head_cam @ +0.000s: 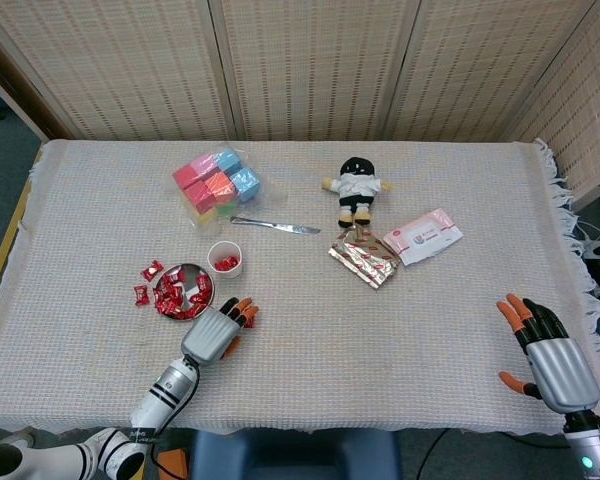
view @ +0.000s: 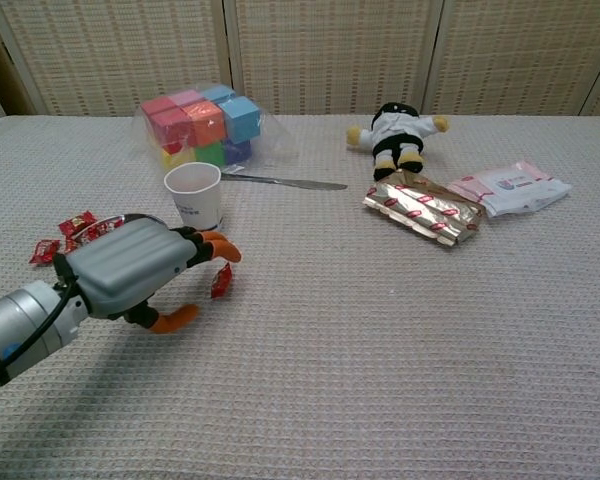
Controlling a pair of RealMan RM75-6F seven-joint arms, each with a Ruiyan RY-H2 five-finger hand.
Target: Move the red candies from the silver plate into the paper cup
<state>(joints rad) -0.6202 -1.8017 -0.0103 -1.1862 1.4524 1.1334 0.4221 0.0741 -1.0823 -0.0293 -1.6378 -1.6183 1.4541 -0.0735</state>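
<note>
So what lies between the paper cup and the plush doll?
The knife lies there, its tip toward the doll, its other end above the cup; otherwise bare cloth. The head view shows it best.

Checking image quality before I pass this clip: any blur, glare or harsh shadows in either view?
Head view: sharp and evenly lit, with a small glint on the knife and foil pack. Chest view: the near left hand looms large and hides most of the plate; it casts a soft shadow on the cloth below it. No motion blur in either.
</note>
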